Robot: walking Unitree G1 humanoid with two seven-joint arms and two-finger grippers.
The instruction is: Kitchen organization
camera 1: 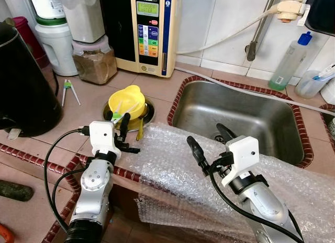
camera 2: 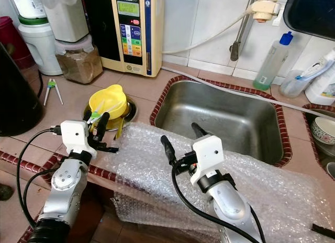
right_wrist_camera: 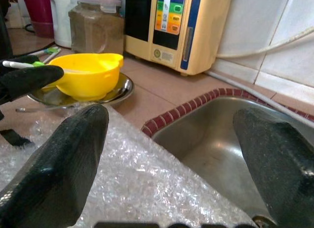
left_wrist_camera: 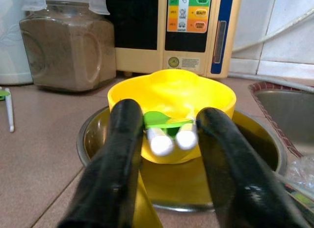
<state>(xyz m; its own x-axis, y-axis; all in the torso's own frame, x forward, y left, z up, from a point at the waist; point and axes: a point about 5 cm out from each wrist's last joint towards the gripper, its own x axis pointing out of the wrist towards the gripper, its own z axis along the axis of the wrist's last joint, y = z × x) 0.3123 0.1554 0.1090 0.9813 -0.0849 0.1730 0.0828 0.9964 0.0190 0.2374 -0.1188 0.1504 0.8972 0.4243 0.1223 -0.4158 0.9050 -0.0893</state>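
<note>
Your left gripper (left_wrist_camera: 167,134) has its fingers parted around the green-and-white utensil handles (left_wrist_camera: 168,134) in the yellow bowl (camera 1: 127,101) on the tabletop; close squarely. Your right gripper (camera 1: 208,142) hovers wide open, holding nothing, over the bubble wrap (camera 1: 172,169).

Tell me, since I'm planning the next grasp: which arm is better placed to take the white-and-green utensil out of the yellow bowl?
Left. The left gripper is open with the utensil between its fingers at the yellow bowl; the right gripper hovers open over bubble wrap by the sink.
</note>
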